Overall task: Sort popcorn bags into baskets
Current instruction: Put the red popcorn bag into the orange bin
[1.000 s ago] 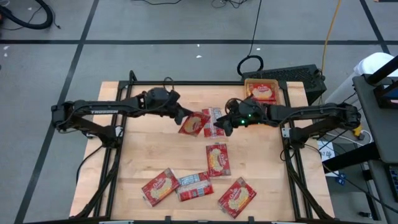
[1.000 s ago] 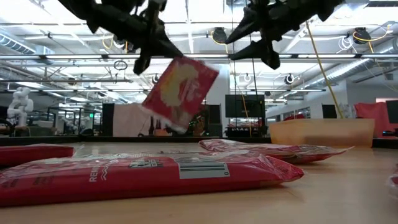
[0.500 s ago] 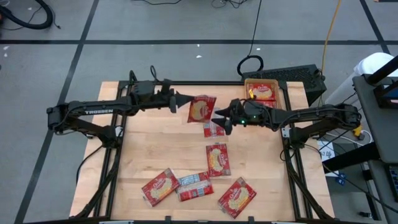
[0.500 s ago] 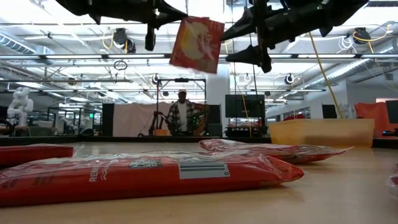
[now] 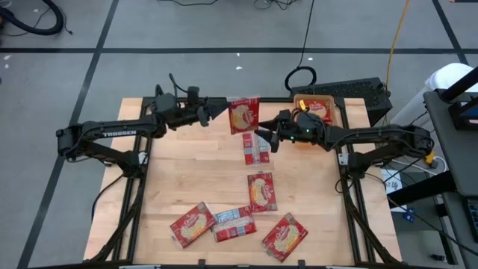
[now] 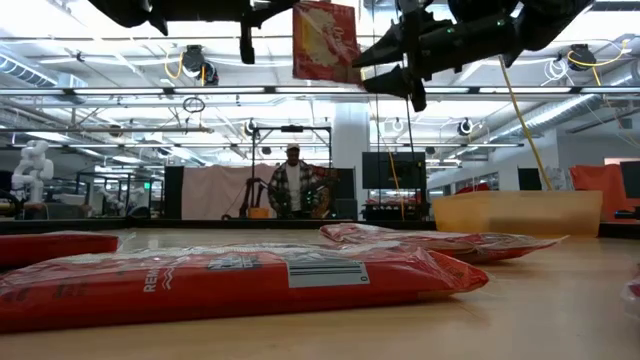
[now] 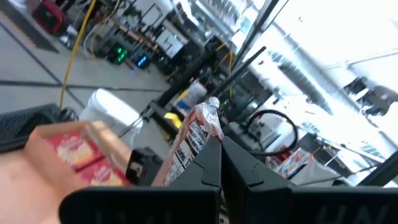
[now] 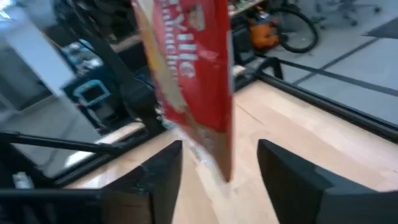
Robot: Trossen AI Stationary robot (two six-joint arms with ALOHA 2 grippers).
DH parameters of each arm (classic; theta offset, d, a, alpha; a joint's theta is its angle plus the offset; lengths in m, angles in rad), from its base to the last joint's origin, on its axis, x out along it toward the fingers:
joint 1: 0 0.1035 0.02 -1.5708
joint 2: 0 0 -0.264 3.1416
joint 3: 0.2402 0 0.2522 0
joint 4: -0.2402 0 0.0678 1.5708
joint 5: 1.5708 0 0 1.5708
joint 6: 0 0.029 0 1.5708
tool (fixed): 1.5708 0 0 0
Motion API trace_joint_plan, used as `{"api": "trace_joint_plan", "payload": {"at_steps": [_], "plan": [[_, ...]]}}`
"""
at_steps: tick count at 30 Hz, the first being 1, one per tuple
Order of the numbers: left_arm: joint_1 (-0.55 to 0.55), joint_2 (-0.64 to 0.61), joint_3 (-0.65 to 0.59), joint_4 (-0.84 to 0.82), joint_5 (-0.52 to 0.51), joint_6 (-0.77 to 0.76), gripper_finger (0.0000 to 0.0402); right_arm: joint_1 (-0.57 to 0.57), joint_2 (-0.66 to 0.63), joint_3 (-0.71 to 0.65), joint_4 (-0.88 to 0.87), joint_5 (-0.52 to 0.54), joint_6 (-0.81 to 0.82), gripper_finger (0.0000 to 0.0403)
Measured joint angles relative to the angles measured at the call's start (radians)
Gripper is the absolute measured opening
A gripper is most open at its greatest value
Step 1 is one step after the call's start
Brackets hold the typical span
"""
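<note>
Your light wooden table (image 5: 179, 187) carries five red popcorn bags (image 5: 261, 191) lying flat and an orange basket (image 5: 328, 99) at its far right corner.

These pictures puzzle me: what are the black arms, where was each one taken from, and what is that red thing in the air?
They are two robot arms at a wooden table. One picture looks straight down, one looks level across the tabletop, and two come from cameras on the arms' wrists. The left gripper is shut on a popcorn bag, held up in the air. The right gripper is open, its fingers either side of the bag's lower edge. Five more bags lie on the table, and an orange basket at the far right corner holds two more.
</note>
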Motion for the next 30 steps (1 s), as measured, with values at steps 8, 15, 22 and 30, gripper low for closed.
{"api": "trace_joint_plan", "payload": {"at_steps": [8, 15, 22, 30], "plan": [[-0.009, 0.001, 0.0, 0.069, -0.019, -0.029, 0.0, -0.117, 0.0, 0.0, 0.147, -0.226, 0.06, 0.0097], [-0.054, 0.003, 0.0, 0.073, -0.103, -0.005, 0.0, -0.212, 0.0, 0.0, 0.174, -0.441, 0.128, 0.001], [-0.099, 0.006, 0.0, 0.059, -0.198, 0.025, 0.0002, -0.256, -0.003, 0.0, 0.172, -0.639, 0.192, 0.0003], [-0.123, 0.006, 0.0, -0.055, -0.329, 0.076, 0.0053, -0.286, -0.034, 0.0, 0.137, -0.694, 0.208, 0.0001]]}}
